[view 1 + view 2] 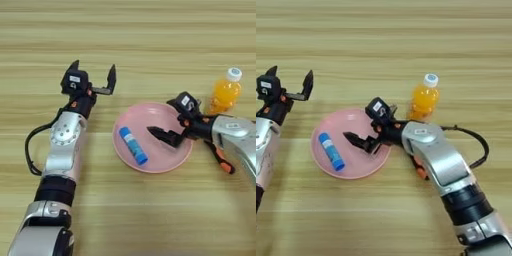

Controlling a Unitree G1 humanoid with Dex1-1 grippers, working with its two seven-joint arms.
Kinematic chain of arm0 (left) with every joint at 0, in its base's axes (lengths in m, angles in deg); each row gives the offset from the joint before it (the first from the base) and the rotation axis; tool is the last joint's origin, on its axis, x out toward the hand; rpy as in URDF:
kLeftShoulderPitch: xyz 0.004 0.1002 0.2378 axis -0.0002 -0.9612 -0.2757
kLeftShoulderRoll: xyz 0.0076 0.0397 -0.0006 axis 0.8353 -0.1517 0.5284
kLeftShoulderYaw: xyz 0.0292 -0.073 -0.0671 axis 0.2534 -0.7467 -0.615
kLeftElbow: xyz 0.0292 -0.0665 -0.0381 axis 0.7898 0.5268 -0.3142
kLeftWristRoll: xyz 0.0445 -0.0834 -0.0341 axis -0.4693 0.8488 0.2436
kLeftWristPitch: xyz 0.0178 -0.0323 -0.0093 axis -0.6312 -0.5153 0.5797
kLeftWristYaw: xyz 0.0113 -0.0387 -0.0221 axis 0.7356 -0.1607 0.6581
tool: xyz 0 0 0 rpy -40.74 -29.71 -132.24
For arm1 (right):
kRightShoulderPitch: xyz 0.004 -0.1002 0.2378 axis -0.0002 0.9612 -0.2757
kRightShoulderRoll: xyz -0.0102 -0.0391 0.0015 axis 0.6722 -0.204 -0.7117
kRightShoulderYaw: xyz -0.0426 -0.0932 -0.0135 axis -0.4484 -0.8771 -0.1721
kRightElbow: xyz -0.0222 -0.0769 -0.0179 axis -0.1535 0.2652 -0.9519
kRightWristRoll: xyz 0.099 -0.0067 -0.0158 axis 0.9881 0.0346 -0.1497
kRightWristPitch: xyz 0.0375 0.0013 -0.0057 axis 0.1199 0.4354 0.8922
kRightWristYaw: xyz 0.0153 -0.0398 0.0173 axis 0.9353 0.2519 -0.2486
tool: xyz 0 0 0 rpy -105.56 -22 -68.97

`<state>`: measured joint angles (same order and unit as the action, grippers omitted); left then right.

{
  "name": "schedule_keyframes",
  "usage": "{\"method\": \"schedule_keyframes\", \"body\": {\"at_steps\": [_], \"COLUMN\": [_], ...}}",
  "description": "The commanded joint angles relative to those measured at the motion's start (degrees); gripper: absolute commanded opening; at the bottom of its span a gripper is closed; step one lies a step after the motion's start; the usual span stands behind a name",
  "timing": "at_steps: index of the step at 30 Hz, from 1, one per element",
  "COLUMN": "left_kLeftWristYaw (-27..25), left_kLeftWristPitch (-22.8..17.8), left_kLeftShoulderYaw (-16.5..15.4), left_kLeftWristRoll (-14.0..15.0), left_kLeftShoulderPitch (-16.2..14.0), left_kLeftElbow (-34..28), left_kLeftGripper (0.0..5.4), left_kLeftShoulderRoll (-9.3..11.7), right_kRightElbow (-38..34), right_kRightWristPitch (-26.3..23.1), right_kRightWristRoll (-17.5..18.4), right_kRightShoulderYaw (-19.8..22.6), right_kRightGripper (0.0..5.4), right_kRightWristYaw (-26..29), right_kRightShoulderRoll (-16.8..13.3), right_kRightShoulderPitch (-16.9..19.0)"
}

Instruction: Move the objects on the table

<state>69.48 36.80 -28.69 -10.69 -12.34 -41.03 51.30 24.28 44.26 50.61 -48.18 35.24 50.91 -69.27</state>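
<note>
Right gripper, fingers wide and empty over pink plate, glue stick just beyond fingertips; left gripper wide, idle.

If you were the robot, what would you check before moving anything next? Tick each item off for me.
1. Glue stick lies inside the plate: ok.
2. Left gripper open, clear of the plate: ok.
3. Right gripper over the plate, holding nothing: ok.
4. Bottle upright beyond the right arm: ok.
5. Pliers free to grasp: not ok, mostly hidden under the right arm.
</note>
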Motion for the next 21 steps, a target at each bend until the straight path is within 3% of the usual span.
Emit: {"method": "schedule_keyframes", "body": {"at_steps": [1,9,17,21], "left_kLeftWristYaw": [0.56,0.80,0.85,0.85], "left_kLeftWristPitch": [0.56,1.04,1.38,1.47], "left_kLeftShoulderYaw": [0.05,0.25,0.41,0.41], "left_kLeftWristRoll": [-0.47,-0.64,-0.83,-0.80], "left_kLeftShoulderPitch": [0.47,0.43,0.45,0.42], "left_kLeftElbow": [0.67,1.09,1.31,1.25], "left_kLeftGripper": [5.40,5.40,5.40,5.40], "left_kLeftShoulderRoll": [-0.49,-0.95,-1.09,-1.12], "right_kRightElbow": [6.79,21.23,33.23,37.55], "right_kRightWristPitch": [1.01,8.50,16.59,18.31], "right_kRightWristRoll": [-0.95,-4.40,-7.35,-8.08], "right_kRightShoulderYaw": [-0.45,-0.42,-0.20,0.15], "right_kRightGripper": [5.36,5.36,5.36,5.36], "right_kRightWristYaw": [-0.32,0.58,1.49,2.14], "right_kRightShoulderRoll": [2.96,5.16,6.76,7.80], "right_kRightShoulderPitch": [-3.95,-11.08,-16.57,-18.42]}}
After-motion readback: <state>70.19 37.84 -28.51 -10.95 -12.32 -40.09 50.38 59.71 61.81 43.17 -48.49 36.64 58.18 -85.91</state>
